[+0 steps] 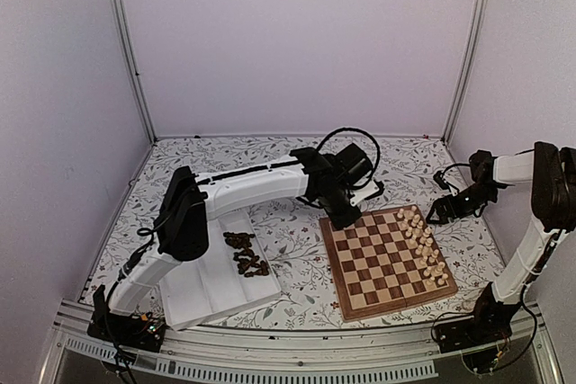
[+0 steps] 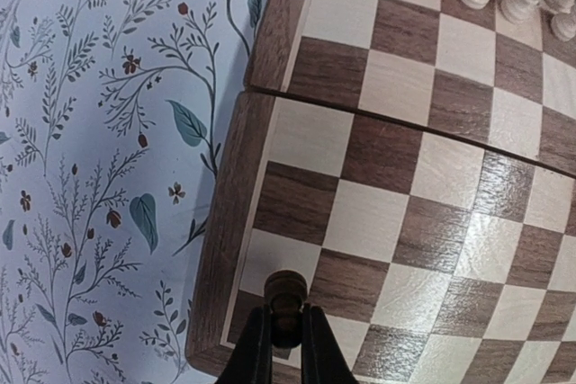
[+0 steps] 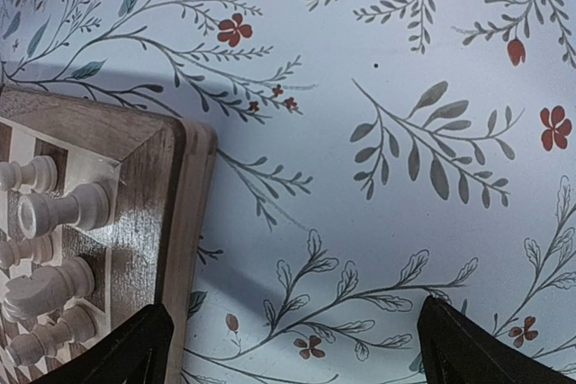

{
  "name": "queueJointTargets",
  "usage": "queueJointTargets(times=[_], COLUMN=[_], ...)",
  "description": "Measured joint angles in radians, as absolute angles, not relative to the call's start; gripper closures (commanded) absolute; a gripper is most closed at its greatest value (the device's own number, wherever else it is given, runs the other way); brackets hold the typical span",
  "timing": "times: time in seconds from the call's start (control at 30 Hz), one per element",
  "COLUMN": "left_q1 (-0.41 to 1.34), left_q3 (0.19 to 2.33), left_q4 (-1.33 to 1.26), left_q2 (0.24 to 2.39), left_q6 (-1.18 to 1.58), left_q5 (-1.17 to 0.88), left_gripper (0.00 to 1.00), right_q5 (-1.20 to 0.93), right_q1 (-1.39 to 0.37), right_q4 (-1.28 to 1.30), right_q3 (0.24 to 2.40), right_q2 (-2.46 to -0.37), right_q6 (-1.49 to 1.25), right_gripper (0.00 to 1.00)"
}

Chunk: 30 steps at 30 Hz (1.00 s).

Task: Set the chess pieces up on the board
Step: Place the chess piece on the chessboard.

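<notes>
Although hidden from above, a dark chessman [image 2: 285,292] sits pinched in the left gripper [image 2: 286,325] at its view's bottom centre, while the right gripper [image 3: 297,348] gapes wide, empty.

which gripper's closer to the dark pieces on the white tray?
Left. The left gripper is at the chessboard's far-left corner, right of the dark pieces; the right gripper is past the board's right edge.

We take this for a robot test cell in a lab, not a home. Plain white panels [image 1: 297,42] close in the worktop [image 1: 225,155] on three sides, held by bare metal posts [image 1: 130,51]. The left arm [image 1: 252,184] and the right arm [image 1: 540,222] stand at a slotted metal rail [image 1: 270,357]. The flowered cover [image 2: 90,132] may be cloth or paper.
</notes>
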<state>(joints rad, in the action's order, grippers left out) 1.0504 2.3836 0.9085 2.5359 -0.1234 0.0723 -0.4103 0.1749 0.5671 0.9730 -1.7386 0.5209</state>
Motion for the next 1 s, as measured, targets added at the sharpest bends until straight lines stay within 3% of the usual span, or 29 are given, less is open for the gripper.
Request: queueJointTargets(times=[0.77, 1.0], left_q1=[1.046, 1.046], left_q3=[2.387, 2.389], left_q4=[0.903, 0.902], left_q2=[2.565, 2.572], left_q6=[-0.127, -0.128], left_q5=[0.083, 0.085], left_gripper=[1.0, 0.75], right_q5=[-0.41, -0.41], right_q1=[0.175, 0.175], right_q4=[0.567, 0.567], right_q3=[0.973, 0.973], right_q2=[-1.739, -1.739], right_q6=[0.521, 0.524], right_gripper=[0.01, 0.01])
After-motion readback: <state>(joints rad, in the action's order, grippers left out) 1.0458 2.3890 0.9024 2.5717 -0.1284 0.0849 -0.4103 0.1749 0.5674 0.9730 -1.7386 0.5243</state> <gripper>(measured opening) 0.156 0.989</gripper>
